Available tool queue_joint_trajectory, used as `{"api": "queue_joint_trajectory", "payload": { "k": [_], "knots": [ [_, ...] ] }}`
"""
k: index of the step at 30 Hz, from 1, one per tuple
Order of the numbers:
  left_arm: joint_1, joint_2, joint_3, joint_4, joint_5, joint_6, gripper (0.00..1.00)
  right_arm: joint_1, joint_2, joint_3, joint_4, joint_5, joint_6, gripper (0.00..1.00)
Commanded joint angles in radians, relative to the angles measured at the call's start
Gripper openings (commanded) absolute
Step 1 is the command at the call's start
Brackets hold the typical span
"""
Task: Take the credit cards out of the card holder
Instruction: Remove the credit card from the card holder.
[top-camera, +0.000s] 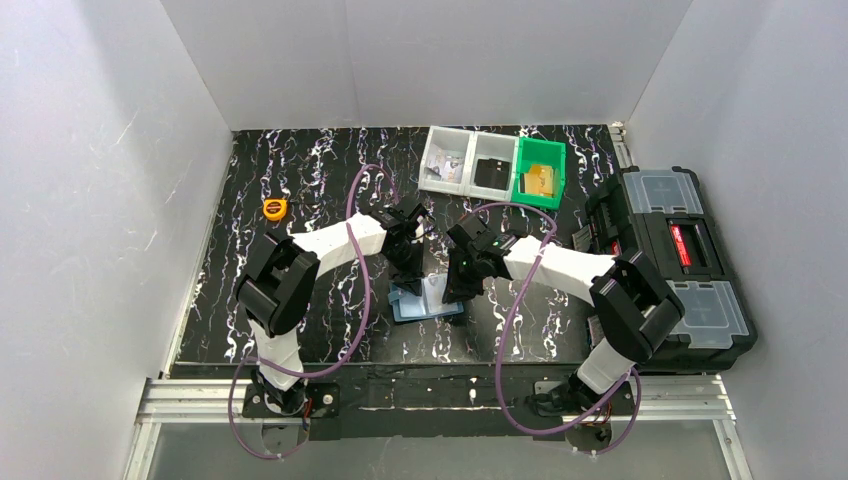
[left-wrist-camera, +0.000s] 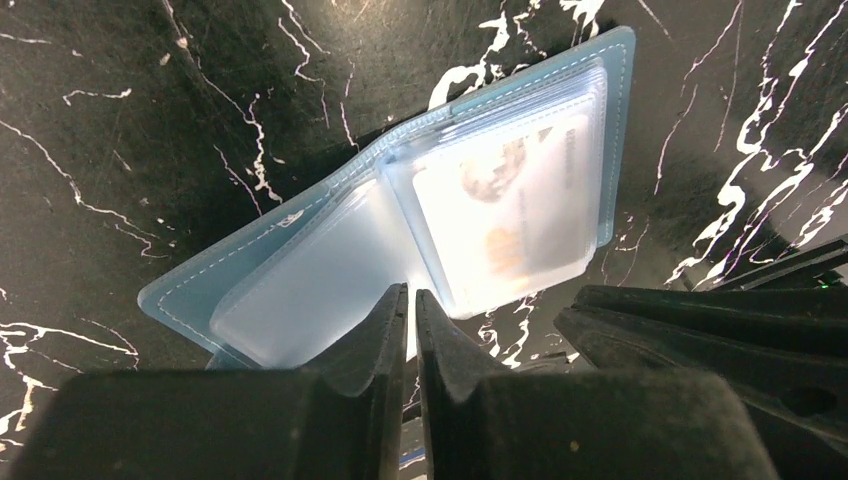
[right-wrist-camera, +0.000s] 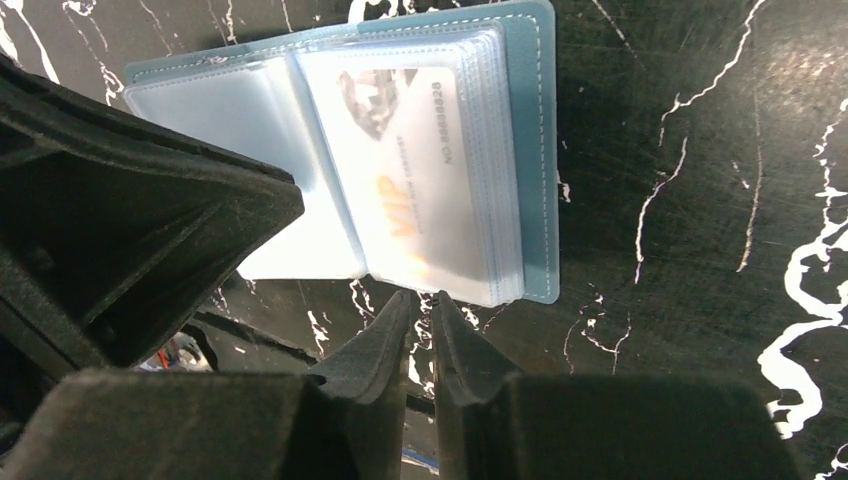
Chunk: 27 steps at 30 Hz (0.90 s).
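The dusty-blue card holder (top-camera: 425, 302) lies open flat on the black marbled table between my two grippers. Its clear sleeves (left-wrist-camera: 300, 290) are spread, and a pale card with orange "VIP" print (right-wrist-camera: 410, 180) shows through the top sleeve of the thicker stack. My left gripper (left-wrist-camera: 411, 293) has its jaws almost together, tips over the near edge of the sleeves by the fold; I see nothing pinched. The right gripper (right-wrist-camera: 420, 298) leaves only a slim gap, tips at the near edge of the sleeve stack, with bare table showing between them.
Two clear bins (top-camera: 468, 160) and a green bin (top-camera: 540, 172) stand at the back of the table. A black toolbox (top-camera: 670, 260) fills the right side. An orange tape measure (top-camera: 274, 208) lies at the back left. The two grippers stand close beside each other.
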Motion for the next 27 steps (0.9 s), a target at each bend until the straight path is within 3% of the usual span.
{"api": "queue_joint_trajectory", "payload": {
  "k": [1,10,21,25,27],
  "knots": [
    [0.001,-0.002,-0.016,0.013,-0.01,0.001,0.06,0.0,0.015,-0.008,0.011,0.048,-0.005,0.2],
    [0.0,0.045,-0.045,0.003,-0.045,0.008,0.03,0.0,0.08,0.015,0.018,0.079,-0.018,0.17],
    [0.0,0.05,-0.062,0.021,-0.022,0.01,0.02,0.039,0.184,0.078,0.029,0.013,-0.015,0.15],
    [0.001,0.003,-0.065,0.004,-0.015,-0.005,0.1,0.038,0.183,0.064,0.021,0.021,-0.006,0.15],
    [0.001,-0.047,-0.071,0.009,0.028,-0.036,0.2,0.034,0.163,0.032,0.016,0.038,0.003,0.14]
  ]
}}
